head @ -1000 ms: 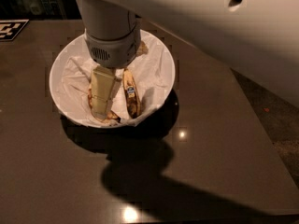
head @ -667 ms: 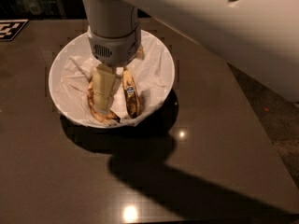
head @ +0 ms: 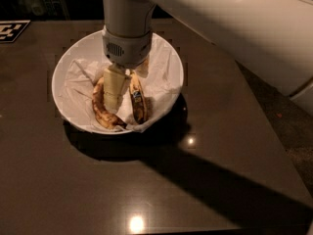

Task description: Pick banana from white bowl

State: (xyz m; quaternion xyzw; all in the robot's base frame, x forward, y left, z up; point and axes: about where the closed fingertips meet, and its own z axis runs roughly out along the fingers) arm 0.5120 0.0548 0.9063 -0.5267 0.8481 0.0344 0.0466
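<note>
The white bowl [head: 73,67], lined with crumpled white paper, stands on the dark table. The banana [head: 137,101], slim and nearly straight with a small blue sticker, lies in the right half of the bowl. A curved, brown-blotched banana [head: 100,110] lies to its left. My gripper [head: 115,93] hangs from the grey wrist [head: 126,47] straight down into the bowl. It sits between the two bananas, close beside the stickered one. The wrist hides the back of the bowl.
The dark glossy table [head: 146,180] carries the arm's broad shadow across its right half. A black-and-white marker tag [head: 12,29] lies at the far left corner. The table's right edge [head: 266,121] borders a speckled floor.
My gripper has sunk slightly lower into the bowl and edged a little right. Both bananas lie where they were.
</note>
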